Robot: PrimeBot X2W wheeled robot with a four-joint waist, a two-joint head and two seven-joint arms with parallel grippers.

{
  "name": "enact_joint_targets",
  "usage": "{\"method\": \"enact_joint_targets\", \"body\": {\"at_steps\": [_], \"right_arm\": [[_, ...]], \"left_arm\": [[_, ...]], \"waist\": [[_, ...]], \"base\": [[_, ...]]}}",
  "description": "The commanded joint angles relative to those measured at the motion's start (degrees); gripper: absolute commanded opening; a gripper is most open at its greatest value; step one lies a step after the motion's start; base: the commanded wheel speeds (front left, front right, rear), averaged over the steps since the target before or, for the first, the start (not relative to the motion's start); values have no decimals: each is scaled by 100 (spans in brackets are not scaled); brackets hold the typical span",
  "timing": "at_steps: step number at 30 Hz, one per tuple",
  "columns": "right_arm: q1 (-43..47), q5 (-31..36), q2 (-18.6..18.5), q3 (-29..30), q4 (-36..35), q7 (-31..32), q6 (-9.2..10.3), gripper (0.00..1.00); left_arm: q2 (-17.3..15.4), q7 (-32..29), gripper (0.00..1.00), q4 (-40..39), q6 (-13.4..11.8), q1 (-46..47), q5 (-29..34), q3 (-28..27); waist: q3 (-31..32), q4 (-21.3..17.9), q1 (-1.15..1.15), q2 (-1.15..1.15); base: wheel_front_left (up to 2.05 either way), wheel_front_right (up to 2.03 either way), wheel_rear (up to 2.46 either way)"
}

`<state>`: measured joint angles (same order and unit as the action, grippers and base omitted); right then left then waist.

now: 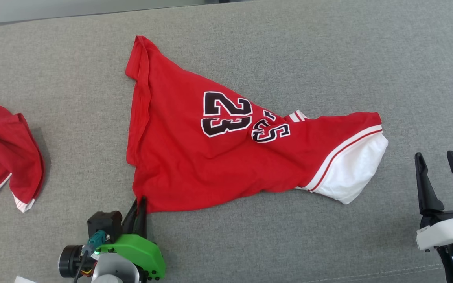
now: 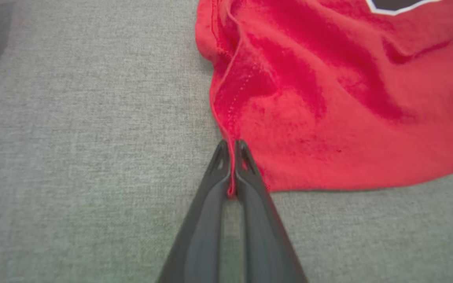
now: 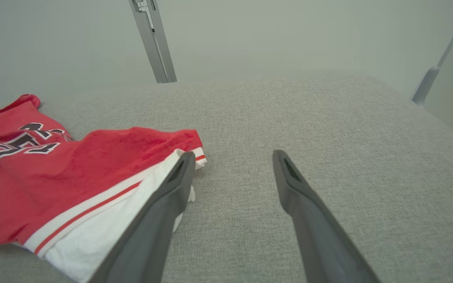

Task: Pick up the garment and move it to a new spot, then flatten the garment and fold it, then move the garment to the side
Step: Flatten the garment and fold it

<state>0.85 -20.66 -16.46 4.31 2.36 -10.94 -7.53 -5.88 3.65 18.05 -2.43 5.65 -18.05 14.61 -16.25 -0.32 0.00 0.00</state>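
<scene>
Left claw (image 2: pixel 232 147) pinching red jersey (image 1: pixel 195 169), number 23 (image 1: pixel 226 114)

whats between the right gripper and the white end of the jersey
Bare grey cushion, seen in the head view; the open right gripper stands apart from the white end of the jersey.

Left gripper (image 1: pixel 141 199), lower left of the head view, pinches a corner of the garment (image 1: pixel 218 157) between closed fingers; right gripper (image 1: pixel 435 155), lower right, points up-frame, fingers spread.

Jaws tight on red garment (image 2: pixel 348 98) corner, seemingly its hem
</scene>
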Motion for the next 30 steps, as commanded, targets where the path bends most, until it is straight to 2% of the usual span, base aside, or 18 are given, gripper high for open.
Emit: {"method": "enact_joint_targets", "body": {"at_steps": [1,16,17,18,19,20,21,26,30], "right_arm": [[-111,-48,-70,-62,158,37,8,100],[-1327,-433,-409,-1475,1943,-18,8,100],[-1375,-448,-441,-1573,2060,-5,8,94],[-1406,-475,-440,-1661,2178,13,8,63],[-1419,-487,-449,-1731,2261,11,8,36],[-1436,-501,-460,-1790,2339,-4,8,14],[-1444,-513,-475,-1858,2424,2,8,0],[-1442,-568,-534,-1938,2559,-176,10,0],[-1288,-607,-574,-1493,2207,-393,10,0]], "left_arm": [[-14,34,0,33,23,118,-11,16],[86,281,0,158,-67,523,38,197],[90,303,0,167,-70,547,33,206],[93,325,0,177,-71,563,26,213],[93,338,0,186,-71,567,21,219],[87,371,0,198,-70,573,11,214],[69,396,0,217,-63,581,3,202],[24,620,0,176,-120,591,55,183],[-49,847,0,-59,-185,529,128,128]], "waist": [[-61,18,0,0],[-430,263,0,0],[-440,282,0,0],[-441,294,0,0],[-437,300,0,0],[-434,303,0,0],[-429,302,0,0],[-354,279,0,0],[-171,253,0,0]], "base": [[0,0,0],[0,0,0],[0,0,0],[0,0,0],[0,0,0],[0,0,0],[0,0,0],[0,0,0],[0,0,0]]}}
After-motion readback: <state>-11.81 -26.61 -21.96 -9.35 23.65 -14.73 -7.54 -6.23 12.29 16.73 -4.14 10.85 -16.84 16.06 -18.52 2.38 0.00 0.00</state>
